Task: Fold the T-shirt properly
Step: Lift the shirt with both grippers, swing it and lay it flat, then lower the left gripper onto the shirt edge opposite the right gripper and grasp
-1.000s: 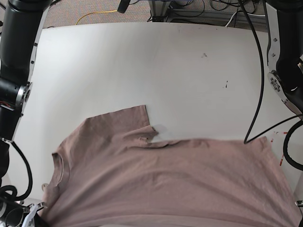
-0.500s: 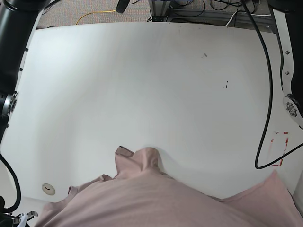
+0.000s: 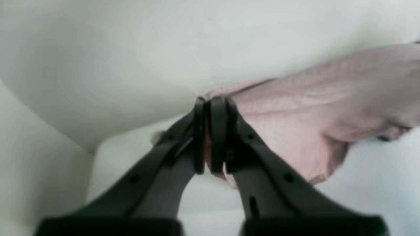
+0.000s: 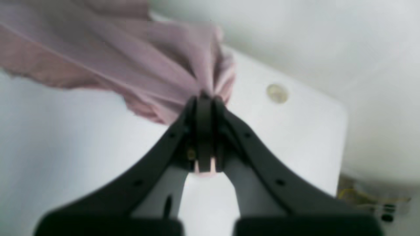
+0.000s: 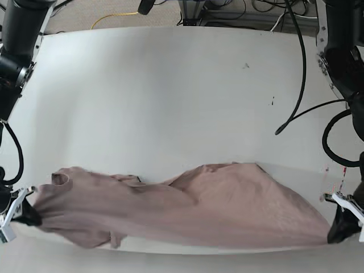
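In the left wrist view, we see our left gripper [image 3: 210, 136] squeezed tight on an edge of the pink-brown T-shirt [image 3: 315, 108]. The cloth spreads away to the gripper's right, over the white table [image 3: 131, 49].

In the right wrist view, our right gripper [image 4: 205, 131] is pinched shut on a bunched bit of the T-shirt [image 4: 131, 62]. The cloth fans out up and to the left of the tips. A small round mark [image 4: 277, 92] sits on the table [image 4: 82, 147], to the right of the tips.

In the base view, the T-shirt [image 5: 187, 213] hangs stretched between our two grippers, the right gripper [image 5: 25, 215] at one end and the left gripper [image 5: 338, 230] at the other, along the near edge of the table [image 5: 170, 96].
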Robot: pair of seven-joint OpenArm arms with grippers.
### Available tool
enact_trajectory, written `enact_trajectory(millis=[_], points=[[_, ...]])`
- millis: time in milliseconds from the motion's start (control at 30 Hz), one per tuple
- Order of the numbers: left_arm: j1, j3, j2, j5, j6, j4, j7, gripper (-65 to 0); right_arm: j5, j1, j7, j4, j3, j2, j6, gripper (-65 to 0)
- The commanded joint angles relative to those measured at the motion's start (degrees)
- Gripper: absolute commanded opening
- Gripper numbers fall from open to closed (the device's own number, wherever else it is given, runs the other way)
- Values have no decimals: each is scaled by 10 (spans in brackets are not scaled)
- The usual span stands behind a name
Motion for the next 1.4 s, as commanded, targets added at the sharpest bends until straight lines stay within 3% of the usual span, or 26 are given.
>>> enact_trajectory(millis=[0,300,500,633,933,1133,1233,1367], points=[[22,-22,3,1,3,25,-21,-646,17,-19,33,38,31,-16,1,-650],[203,-84,13,1,2,59,-21,-646,17,-226,31,138,115,-83,1,-650],[298,-134,13,1,-53,59,-21,-646,17,-340,33,184,142,-125,1,-650],[363,-177,13,1,-68,58,-21,-646,16,-412,33,200,169,-158,1,-650],[443,-183,22,4,-81,54,-23,-644,14,-506,34,198,174,-178,1,-650],[442,-180,67,6,-82,52,-23,-635,14,-522,34,201,174,-185,1,-650],[433,-155,77,6,-82,32,-23,-553,13,-521,35,198,174,-186,1,-650],[406,-124,80,6,-81,-12,-23,-344,14,-521,35,201,173,-187,1,-650]])
